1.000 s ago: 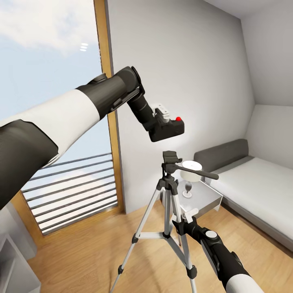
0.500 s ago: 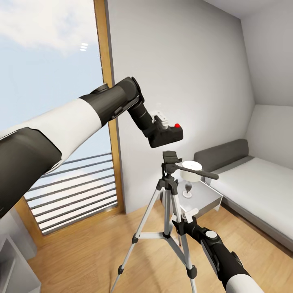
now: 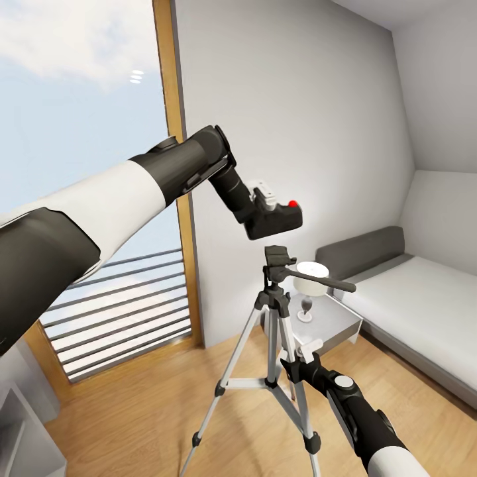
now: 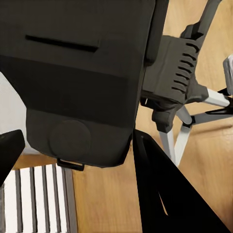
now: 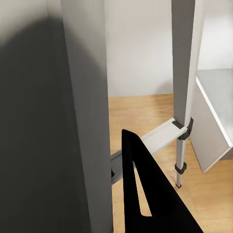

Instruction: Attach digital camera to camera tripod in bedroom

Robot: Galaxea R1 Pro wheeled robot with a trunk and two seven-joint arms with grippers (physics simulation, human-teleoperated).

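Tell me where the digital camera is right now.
In the head view, the digital camera is held in the left tool just above the black head of the camera tripod, not yet seated on it, left of the bed.

Window: tall wood-framed window (image 3: 79,99), sky and cloud beyond.
Railing: grey horizontal bars (image 3: 119,311) across the window's lower part.
Nightstand: small grey nightstand (image 3: 328,321) against the white wall, touching the bed's head end.
Lamp: white-shaded lamp (image 3: 310,278) on nightstand top.
Bed: low bed (image 3: 424,311), grey frame, white mattress.
Floor: light wood planks (image 3: 132,404).
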